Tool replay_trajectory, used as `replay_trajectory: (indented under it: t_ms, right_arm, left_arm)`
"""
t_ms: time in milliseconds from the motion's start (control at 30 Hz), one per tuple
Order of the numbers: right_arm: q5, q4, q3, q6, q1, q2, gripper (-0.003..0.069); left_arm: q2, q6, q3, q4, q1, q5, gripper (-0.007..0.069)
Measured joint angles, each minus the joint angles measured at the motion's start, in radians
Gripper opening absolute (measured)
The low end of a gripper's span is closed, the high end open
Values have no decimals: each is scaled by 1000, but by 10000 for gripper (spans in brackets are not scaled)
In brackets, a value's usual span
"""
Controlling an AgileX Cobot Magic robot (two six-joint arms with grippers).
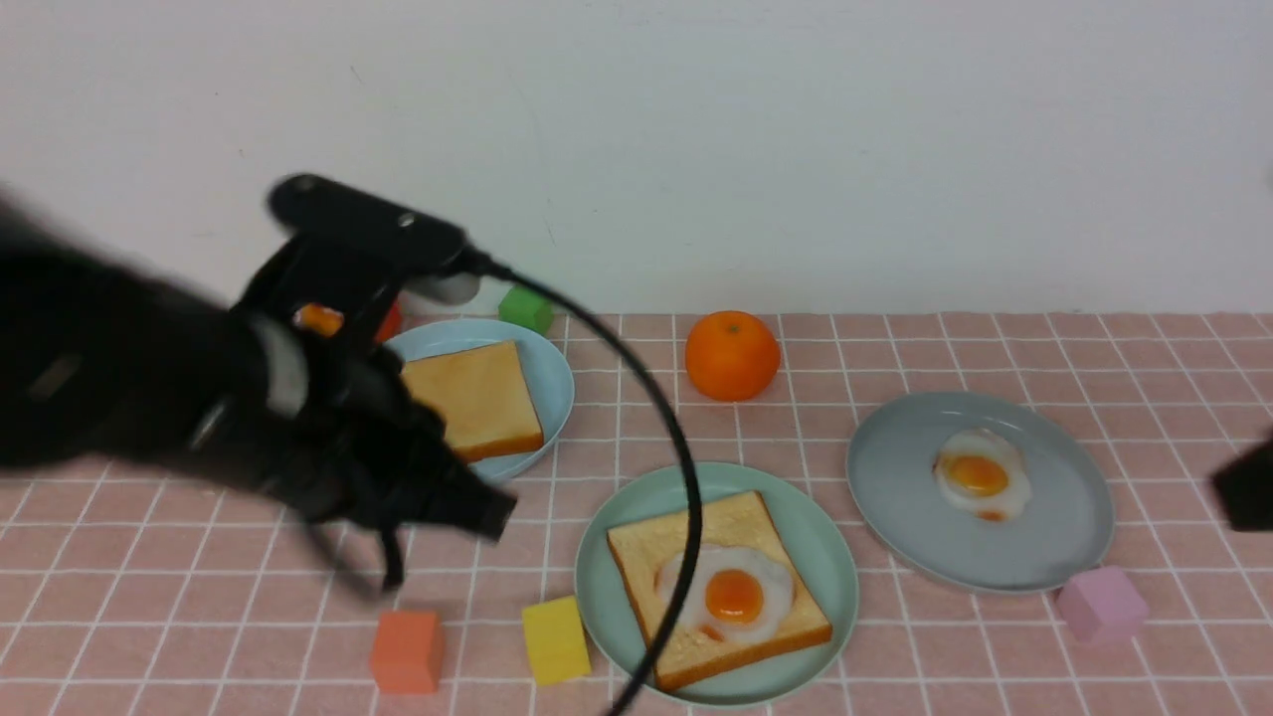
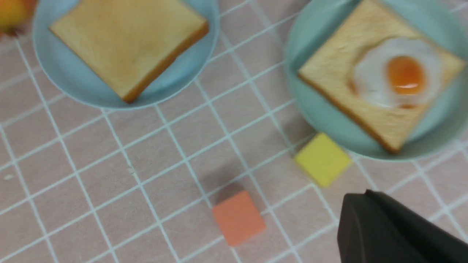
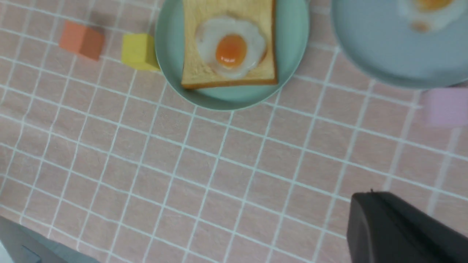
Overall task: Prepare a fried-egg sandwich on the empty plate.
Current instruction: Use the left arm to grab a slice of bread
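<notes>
Jaws of my left gripper (image 1: 492, 515) and right gripper (image 1: 1245, 489) too blurred or cropped to tell their gap, fried egg (image 1: 731, 594) on one toast slice (image 1: 641, 557) on the mint-green plate (image 1: 830, 557) (yolk up), second toast slice (image 1: 477, 398) on light-blue plate (image 1: 552, 383), near my left gripper

1. front view: bright, even, soft light on a pale wall; the left arm (image 1: 249, 398) at the left of the frame is smeared by motion blur.
2. shadows are faint and short; in the left wrist view the orange cube (image 2: 238, 218) throws a soft one toward the upper left.
3. a small glint sits on the yolk of the fried egg (image 2: 396, 73).
4. right wrist view: sharp at centre, but the grey plate (image 3: 384, 47) and pink cube (image 3: 444, 107) at the upper right are blurred.
</notes>
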Motion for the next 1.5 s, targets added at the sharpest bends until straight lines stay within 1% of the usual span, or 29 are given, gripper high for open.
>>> replay_trajectory:
  t_ms: [33,67,100,133,167,200,233,300,333,367,433,467,633,767,833,933,967,1133,1233,1500]
  right_arm:
    - [14,-2,2,-2,13,-34,4]
    - [15,-4,2,-2,15,-39,4]
    - [23,-5,3,-3,38,-67,4]
    - [23,-5,4,-6,57,-80,4]
    - [23,-5,4,-12,78,-87,4]
    - [23,-5,5,-14,86,-88,4]
    - [23,-5,5,-26,119,-89,4]
    - [23,-5,6,-41,150,-88,4]
    - [23,-7,7,-45,164,-87,6]
    - [23,-7,7,-45,165,-87,6]
    - [23,-10,7,-49,174,-88,7]
    - [23,-13,7,-49,174,-89,7]
    - [23,-20,7,-50,174,-89,7]
    - [11,-20,7,-55,174,-89,10]
    - [-1,-20,7,-57,174,-89,10]
    - [-16,-20,7,-57,174,-89,10]
    - [-21,-20,7,-57,174,-89,11]
    - [-27,-19,7,-57,174,-89,11]
    - [-27,-13,7,-57,174,-89,12]
    - [-27,4,7,-57,174,-89,15]
  left_arm:
    - [72,103,-43,-79,59,19,12]
    - [84,120,-50,-92,59,27,12]
    - [167,232,-99,-170,111,56,12]
    - [225,300,-136,-207,134,74,12]
    - [282,351,-174,-227,149,89,12]
    - [304,373,-190,-229,154,94,12]
    - [397,401,-266,-213,166,118,12]
    - [476,392,-332,-155,170,139,12]
    - [513,377,-376,-106,170,151,12]
    - [526,370,-389,-98,170,153,12]
    - [590,345,-447,0,170,158,12]
    - [609,342,-461,28,172,151,12]
    - [669,344,-474,106,174,87,22]
    - [706,346,-474,155,174,-17,143]
    - [707,347,-475,182,174,-69,228]
    - [715,347,-475,198,174,-121,315]
    - [722,347,-475,200,174,-129,330]
    - [755,347,-475,216,174,-126,349]
    - [771,347,-475,245,174,-135,350]
    - [786,347,-482,249,181,-149,351]
